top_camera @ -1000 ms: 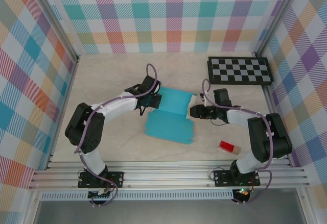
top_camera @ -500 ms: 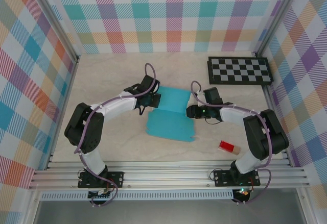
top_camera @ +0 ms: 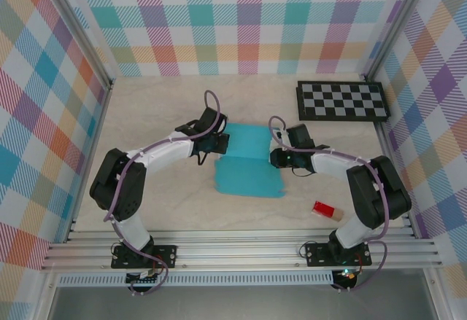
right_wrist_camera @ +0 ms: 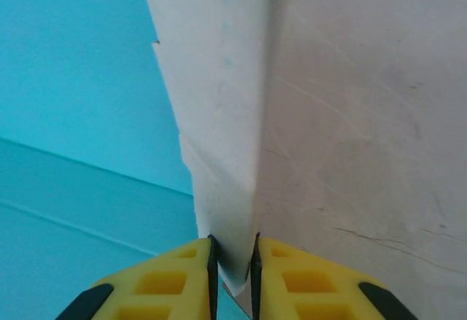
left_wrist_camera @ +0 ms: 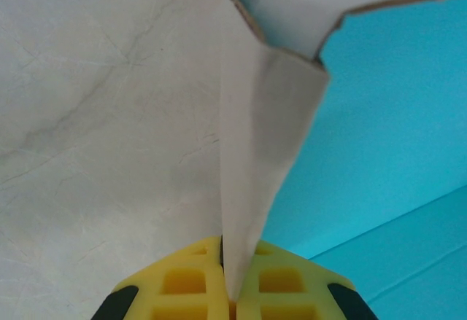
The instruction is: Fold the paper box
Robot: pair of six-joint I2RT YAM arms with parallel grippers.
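The paper box (top_camera: 248, 162) lies teal face up in the middle of the table, its back panel creased from the front one. My left gripper (top_camera: 220, 143) is at the card's left edge. In the left wrist view the left gripper (left_wrist_camera: 232, 265) is shut on a raised white side flap (left_wrist_camera: 263, 152), with the teal face (left_wrist_camera: 394, 116) to its right. My right gripper (top_camera: 275, 157) is at the card's right edge. In the right wrist view the right gripper (right_wrist_camera: 233, 251) is shut on the white right flap (right_wrist_camera: 219, 116), which stands upright beside the teal panel (right_wrist_camera: 73, 116).
A black-and-white checkerboard (top_camera: 341, 101) lies at the back right. A small red block (top_camera: 324, 209) sits at the front right, near the right arm's base. Plaid walls enclose the table on three sides, and an aluminium rail (top_camera: 241, 251) runs along the front.
My right gripper moved left to the card's right edge and closed on the flap. The card's front panel swung square to the back panel. The left gripper kept its grip.
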